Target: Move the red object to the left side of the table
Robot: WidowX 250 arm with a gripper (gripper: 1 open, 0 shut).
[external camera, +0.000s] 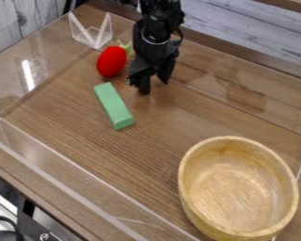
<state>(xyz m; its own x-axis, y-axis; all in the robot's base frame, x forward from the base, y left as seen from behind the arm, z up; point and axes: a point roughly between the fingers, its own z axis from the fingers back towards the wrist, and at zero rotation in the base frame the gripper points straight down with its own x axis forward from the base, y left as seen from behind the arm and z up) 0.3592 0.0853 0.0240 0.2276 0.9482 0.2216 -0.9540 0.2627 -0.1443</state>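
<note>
From my feed, the brown wood-grain desk (65, 152) has low clear walls. The red object (112, 61) sits near its far edge, just beside the end effector (142, 83), whose fingers I see apart, gripping nothing. I judge it light, smooth, apt to roll; I'd pinch its rounded middle gently. I count one red object, one green block (113, 105), one bowl (237, 188).

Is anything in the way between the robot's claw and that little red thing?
Nothing visible stands between them: the red object sits right beside the gripper, on its left in the picture. The green block lies just below the red object in the view, not between the two.
</note>
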